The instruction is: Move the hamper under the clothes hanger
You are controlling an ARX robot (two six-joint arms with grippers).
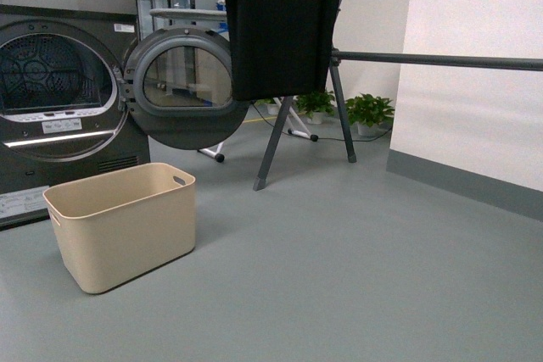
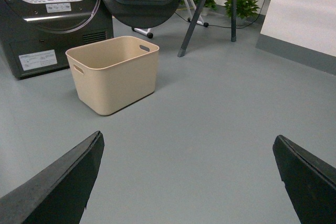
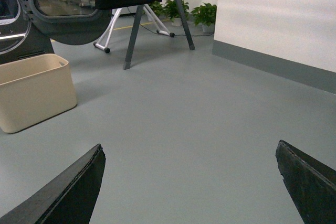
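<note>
The hamper (image 1: 127,226) stands on the floor off to one side of the clothes hanger (image 1: 441,61), beyond its leg toward the dryer (image 1: 51,82) — likely parked there for unloading, so it is not yet under the bar. The left fingers (image 2: 58,192) and right fingers (image 3: 63,192) are spread wide and hold nothing, well short of the hamper. The front view best shows the long bar and the black garment (image 1: 284,23) — the left wrist view alone looks into the hamper's mouth
</note>
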